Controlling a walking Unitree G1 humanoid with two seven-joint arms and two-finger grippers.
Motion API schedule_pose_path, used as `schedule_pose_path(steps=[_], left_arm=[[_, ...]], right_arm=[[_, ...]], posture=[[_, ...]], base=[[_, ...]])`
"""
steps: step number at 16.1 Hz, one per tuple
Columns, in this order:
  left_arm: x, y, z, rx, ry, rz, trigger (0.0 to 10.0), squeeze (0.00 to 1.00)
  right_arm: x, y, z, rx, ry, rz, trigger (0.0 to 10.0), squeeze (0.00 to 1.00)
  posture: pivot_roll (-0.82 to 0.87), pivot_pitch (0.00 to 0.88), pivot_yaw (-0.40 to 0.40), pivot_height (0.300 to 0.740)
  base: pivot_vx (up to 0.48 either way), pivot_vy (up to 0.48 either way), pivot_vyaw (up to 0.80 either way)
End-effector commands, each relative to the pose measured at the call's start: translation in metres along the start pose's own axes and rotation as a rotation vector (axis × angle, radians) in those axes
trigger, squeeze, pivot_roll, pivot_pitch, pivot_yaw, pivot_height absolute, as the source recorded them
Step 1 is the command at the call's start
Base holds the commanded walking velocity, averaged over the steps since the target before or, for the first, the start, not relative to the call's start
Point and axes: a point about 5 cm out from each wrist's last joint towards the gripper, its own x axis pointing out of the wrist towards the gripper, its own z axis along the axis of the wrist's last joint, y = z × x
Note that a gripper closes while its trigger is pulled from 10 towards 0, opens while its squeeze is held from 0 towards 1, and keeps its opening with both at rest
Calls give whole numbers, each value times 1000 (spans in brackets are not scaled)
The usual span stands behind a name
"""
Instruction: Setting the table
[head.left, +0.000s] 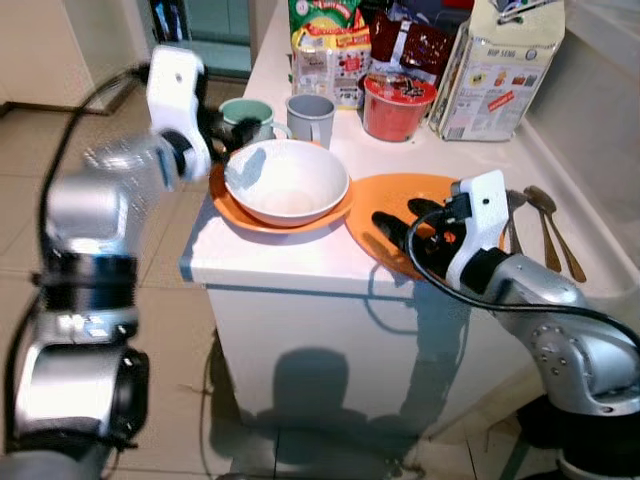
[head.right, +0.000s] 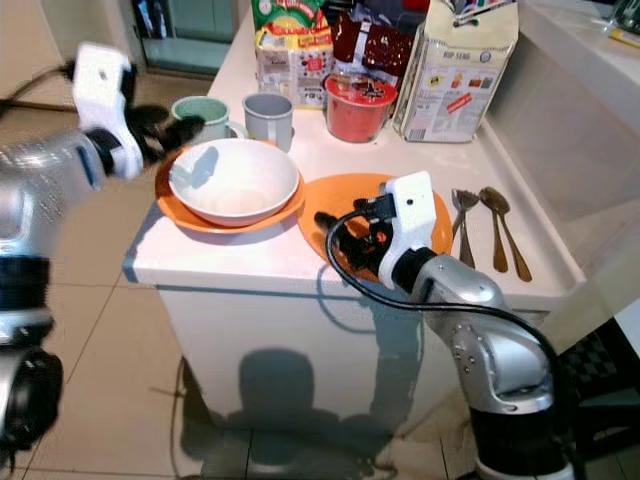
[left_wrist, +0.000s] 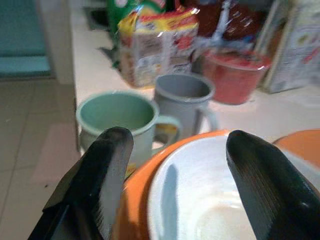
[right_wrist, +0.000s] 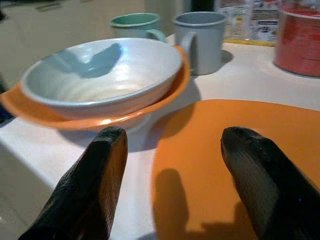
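A white bowl (head.left: 287, 180) sits in an orange plate (head.left: 258, 222) near the counter's front left corner. A second orange plate (head.left: 385, 195) lies bare just right of it. My left gripper (head.left: 232, 140) is open at the far left rim of the bowl and plate, its fingers (left_wrist: 112, 165) above that rim and clear of it. Low over the front of the second plate, my right gripper (head.left: 398, 218) is open and holds nothing; the bowl (right_wrist: 100, 75) lies ahead of it. A green mug (head.left: 245, 112) and a grey mug (head.left: 311, 118) stand behind the bowl.
Two spoons (head.left: 555, 230) and a fork (head.left: 513, 215) lie at the counter's right side. A red noodle cup (head.left: 397, 105), a snack bag (head.left: 328, 50) and a tall carton (head.left: 500, 70) crowd the back. The counter's front edge (head.left: 300, 268) drops to tiled floor.
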Motion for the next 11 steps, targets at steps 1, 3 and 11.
schedule_pose_path(steps=[1,3,11], left_arm=[[0,4,8,-21,10,-24,2667,0],[-3,6,19,-34,-6,-60,9804,0],[-15,8,17,-29,139,-192,10000,0]], right_arm=[[-5,1,2,-7,13,19,10000,0],[-8,1,0,-3,31,19,10000,0],[-15,4,-8,-8,134,54,10000,0]], posture=[[44,0,-59,740],[44,0,-58,740],[51,0,-61,740]], base=[[0,0,0],[0,0,0],[0,0,0]])
